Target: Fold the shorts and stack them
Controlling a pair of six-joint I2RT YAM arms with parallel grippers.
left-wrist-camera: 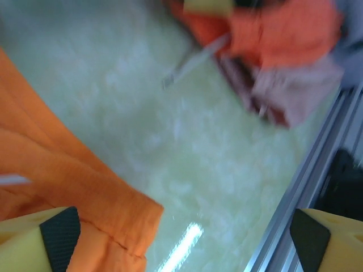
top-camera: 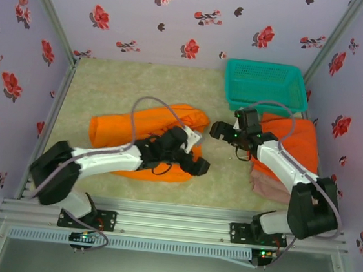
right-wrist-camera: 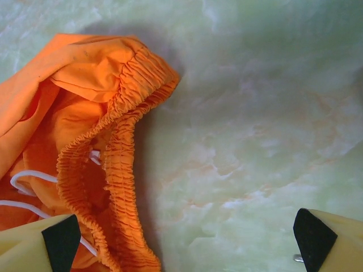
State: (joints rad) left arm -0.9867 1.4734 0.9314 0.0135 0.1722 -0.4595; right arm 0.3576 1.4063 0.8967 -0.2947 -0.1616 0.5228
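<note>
The teal mesh basket (top-camera: 265, 85) is seen from above at 1 o'clock on the worktop (top-camera: 108, 96), its mesh floor in full sight. None of the shorts are in it. The left orange shorts (top-camera: 150, 123) lie just at 9 o'clock from the middle of the worktop, partly folded. The right orange shorts (top-camera: 296, 145) lie at 3 o'clock, close below the basket. The pink shorts (top-camera: 266, 184) stick out from under them at 4 o'clock.

The left gripper (top-camera: 193, 165) is held at the 3 o'clock edge of the left orange shorts. Its fingers are spread wide apart with nothing between them. The right gripper (top-camera: 224, 131) is found at the middle of the worktop, between the two orange pairs. It too is spread wide and grips nothing.

The left wrist view is blurred. In it orange cloth is seen under the left finger (left-wrist-camera: 59, 238) at 8 o'clock. The other orange pair lies on the pink shorts at 1 o'clock, and a metal rail (left-wrist-camera: 315, 187) runs at 4 o'clock.

In the right wrist view the gathered elastic waistband (right-wrist-camera: 122, 130) and the white drawstring (right-wrist-camera: 28, 181) of an orange pair are shown sharply at 9 o'clock. From above these details cannot be made out.
</note>
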